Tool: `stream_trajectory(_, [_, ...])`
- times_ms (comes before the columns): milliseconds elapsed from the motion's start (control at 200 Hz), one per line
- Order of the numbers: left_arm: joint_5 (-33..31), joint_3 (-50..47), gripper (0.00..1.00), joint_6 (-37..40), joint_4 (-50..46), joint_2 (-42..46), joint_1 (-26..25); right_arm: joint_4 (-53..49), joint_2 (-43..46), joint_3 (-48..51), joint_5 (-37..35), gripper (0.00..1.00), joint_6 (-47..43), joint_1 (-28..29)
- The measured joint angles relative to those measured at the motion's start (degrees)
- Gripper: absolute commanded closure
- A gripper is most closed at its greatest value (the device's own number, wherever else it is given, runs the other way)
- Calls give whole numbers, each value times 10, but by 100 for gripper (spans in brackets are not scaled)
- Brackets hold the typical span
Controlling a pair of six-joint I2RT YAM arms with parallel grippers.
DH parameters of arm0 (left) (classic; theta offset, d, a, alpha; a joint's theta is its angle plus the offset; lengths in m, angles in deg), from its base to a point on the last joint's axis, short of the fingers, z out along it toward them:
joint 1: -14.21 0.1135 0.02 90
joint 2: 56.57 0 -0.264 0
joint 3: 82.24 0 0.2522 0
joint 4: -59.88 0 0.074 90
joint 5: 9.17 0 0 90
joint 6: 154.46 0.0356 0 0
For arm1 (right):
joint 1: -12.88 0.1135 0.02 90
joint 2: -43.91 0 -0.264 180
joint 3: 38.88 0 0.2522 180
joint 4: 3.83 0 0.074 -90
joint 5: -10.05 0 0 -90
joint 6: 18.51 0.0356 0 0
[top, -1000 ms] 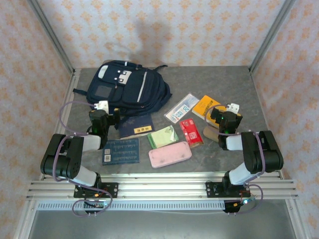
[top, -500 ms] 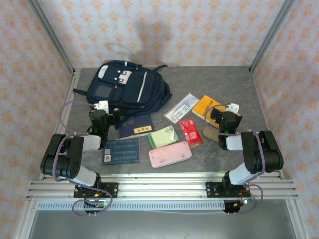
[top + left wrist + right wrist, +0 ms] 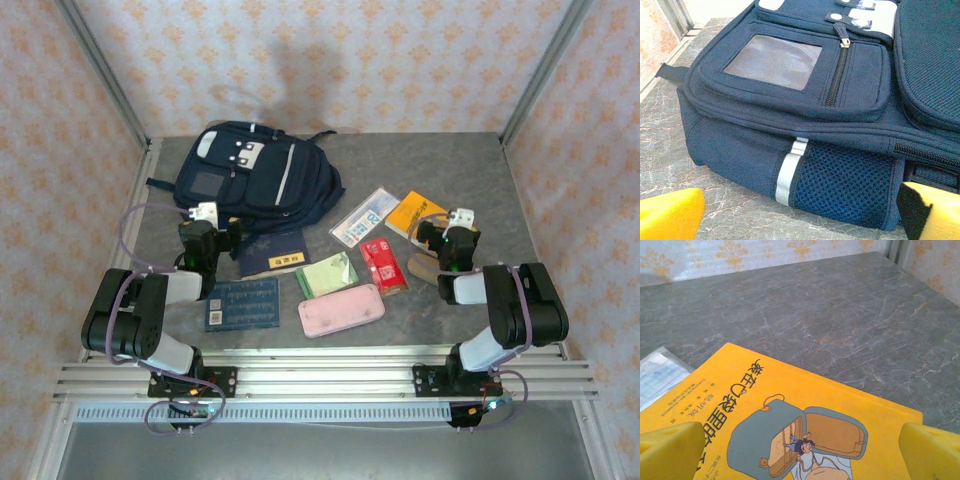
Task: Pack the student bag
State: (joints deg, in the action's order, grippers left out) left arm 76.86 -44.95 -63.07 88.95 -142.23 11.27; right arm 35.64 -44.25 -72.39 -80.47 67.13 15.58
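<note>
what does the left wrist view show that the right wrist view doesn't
Left wrist: the bag, side on, with its window pocket, zip, grey stripe and mesh side pocket. Right wrist: a yellow book with a cartoon suitcase on its cover, and the corner of a clear sleeve at its left. Both: the grey table and the arm's own yellow fingertips, spread apart at the bottom corners.

1. Top cam looks down on your whole table (image 3: 470, 165) from above and behind.
2. Left wrist: low, close on the student bag (image 3: 790, 100), shared with top.
3. Right wrist: close over the yellow book (image 3: 790, 405).
</note>
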Motion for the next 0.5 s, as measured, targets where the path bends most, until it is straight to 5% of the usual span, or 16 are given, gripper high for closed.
stream_trajectory(500, [-1, 6, 0, 0, -24, 6, 0, -35, 6, -15, 8, 1, -2, -3])
